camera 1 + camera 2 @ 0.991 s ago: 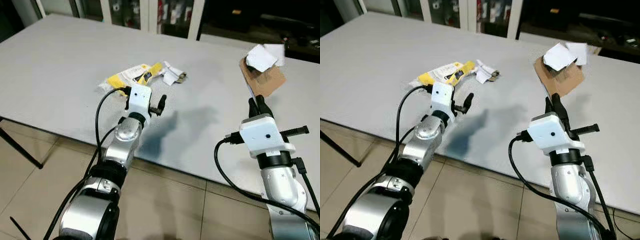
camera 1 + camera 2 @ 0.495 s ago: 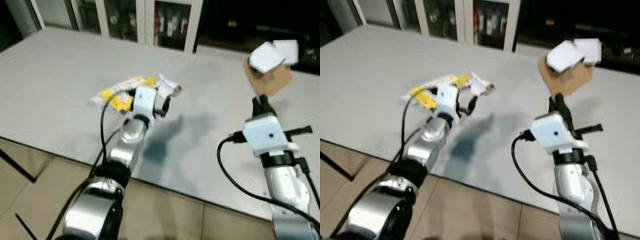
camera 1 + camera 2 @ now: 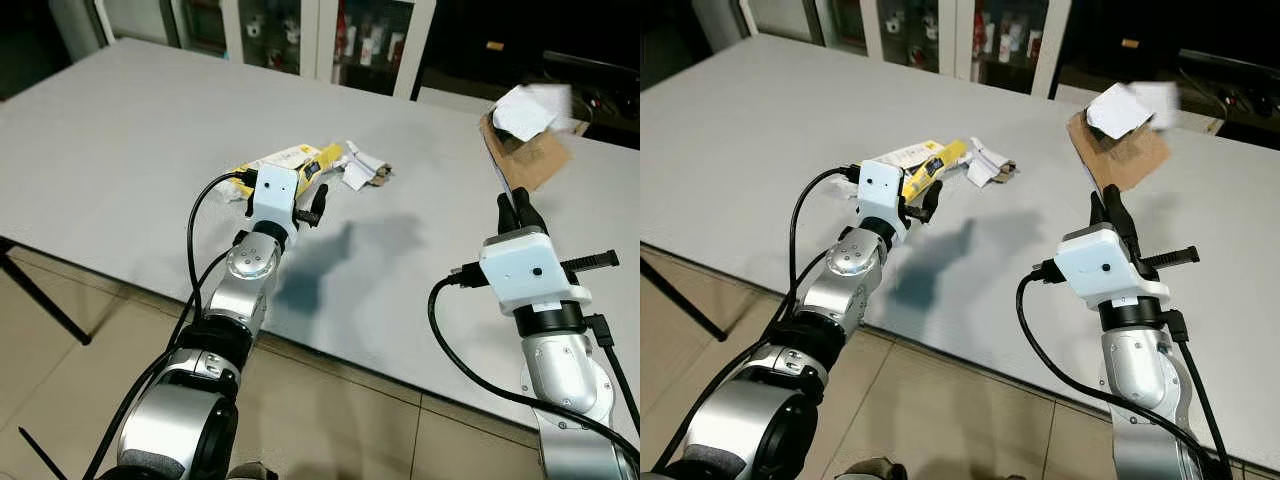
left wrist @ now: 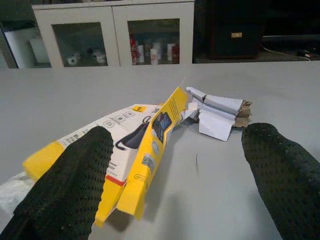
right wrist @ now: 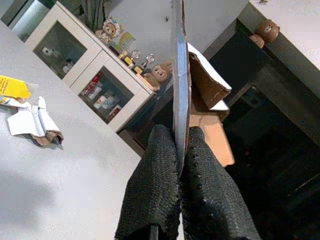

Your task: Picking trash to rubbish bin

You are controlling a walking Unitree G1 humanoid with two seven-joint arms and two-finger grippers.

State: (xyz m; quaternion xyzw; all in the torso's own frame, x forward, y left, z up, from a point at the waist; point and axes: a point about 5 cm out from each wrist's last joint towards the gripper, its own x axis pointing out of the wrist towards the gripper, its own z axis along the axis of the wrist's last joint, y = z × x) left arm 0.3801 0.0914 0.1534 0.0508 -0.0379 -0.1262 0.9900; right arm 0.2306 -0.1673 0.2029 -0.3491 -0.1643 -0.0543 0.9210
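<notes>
Two grippers: right gripper [image 5: 176, 200] clamps brown torn cardboard piece [image 3: 525, 150] upright; left gripper [image 4: 175, 185] spread wide before flat yellow-white carton [image 4: 125, 155] lying lengthwise away across grey surface [image 3: 120, 130], glass-fronted cabinets [image 4: 110, 35] behind.

My grippers: two, left [image 3: 310, 205] and right [image 3: 520, 210].
Yellow packs: one [image 4: 135, 150], on the table [image 3: 120, 140] by my left gripper.
Crumpled paper scraps: one [image 3: 362, 167], on the table just beyond the pack.
Cardboard pieces: one [image 3: 525, 150], pinched in my right gripper.
Tables: one.
Cabinets: one [image 4: 115, 35], behind the table.
</notes>
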